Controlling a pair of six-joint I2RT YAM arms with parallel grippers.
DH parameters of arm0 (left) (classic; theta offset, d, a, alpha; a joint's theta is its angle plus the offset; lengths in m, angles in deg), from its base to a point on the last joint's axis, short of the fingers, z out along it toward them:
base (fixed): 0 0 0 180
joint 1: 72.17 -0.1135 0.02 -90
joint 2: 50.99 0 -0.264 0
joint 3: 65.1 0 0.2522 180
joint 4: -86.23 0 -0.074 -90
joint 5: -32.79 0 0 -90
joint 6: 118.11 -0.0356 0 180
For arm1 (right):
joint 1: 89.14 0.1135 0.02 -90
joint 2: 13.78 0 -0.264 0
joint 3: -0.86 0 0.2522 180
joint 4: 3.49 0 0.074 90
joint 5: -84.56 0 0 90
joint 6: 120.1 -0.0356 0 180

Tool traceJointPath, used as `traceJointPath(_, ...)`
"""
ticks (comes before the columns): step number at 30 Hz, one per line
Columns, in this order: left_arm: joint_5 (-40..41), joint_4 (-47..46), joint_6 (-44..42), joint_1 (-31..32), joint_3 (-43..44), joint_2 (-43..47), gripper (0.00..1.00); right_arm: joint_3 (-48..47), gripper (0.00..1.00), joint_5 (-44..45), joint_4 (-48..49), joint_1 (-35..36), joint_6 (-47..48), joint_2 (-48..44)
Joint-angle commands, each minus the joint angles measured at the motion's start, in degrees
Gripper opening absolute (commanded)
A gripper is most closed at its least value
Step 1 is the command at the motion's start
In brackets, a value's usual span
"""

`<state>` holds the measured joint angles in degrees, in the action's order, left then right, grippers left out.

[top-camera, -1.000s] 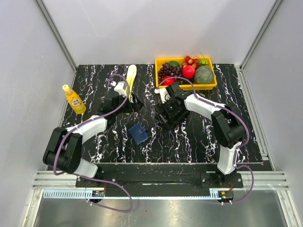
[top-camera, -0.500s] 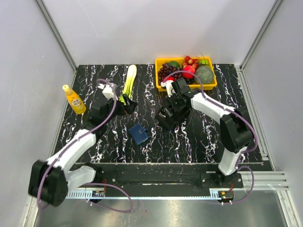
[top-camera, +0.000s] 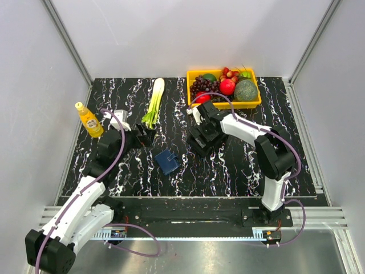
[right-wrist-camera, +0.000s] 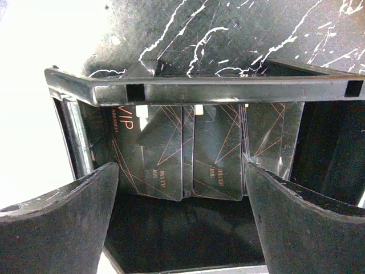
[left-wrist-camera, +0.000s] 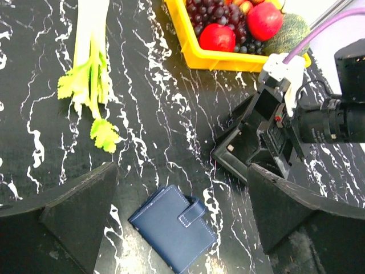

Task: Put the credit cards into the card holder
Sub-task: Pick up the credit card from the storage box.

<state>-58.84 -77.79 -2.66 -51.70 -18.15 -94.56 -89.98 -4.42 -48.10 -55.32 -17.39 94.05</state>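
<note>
Cards (right-wrist-camera: 191, 162) in black tray (right-wrist-camera: 228, 91), ahead of spread right tool (right-wrist-camera: 181, 171)

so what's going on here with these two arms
The job is getting credit cards into a card holder, and no card has been picked up yet. The right hand is open and poised over the black tray, where several dark cards sit overlapping. The navy card holder lies closed on the table, apart from the tray. The left hand is open and empty, above the table with the holder just below it.
</note>
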Motion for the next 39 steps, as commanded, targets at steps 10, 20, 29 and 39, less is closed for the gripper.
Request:
traceJointPath(10,1.19,1.21,0.56,0.10,0.21,-0.20,0.99,-6.33,0.94,2.59,-9.31,0.98,0.73,5.90)
traceJointPath(20,0.49,0.77,0.83,0.10,0.30,-1.16,0.99,-6.68,0.64,4.00,-9.05,1.07,1.18,7.04)
traceJointPath(29,-0.39,0.15,1.00,0.01,0.12,-1.87,0.99,-5.45,0.27,3.91,-7.56,1.16,0.48,4.06)
traceJointPath(39,-0.66,-0.28,1.27,0.10,-0.32,-2.22,0.99,-3.96,0.00,4.18,-4.40,1.33,0.39,-1.83)
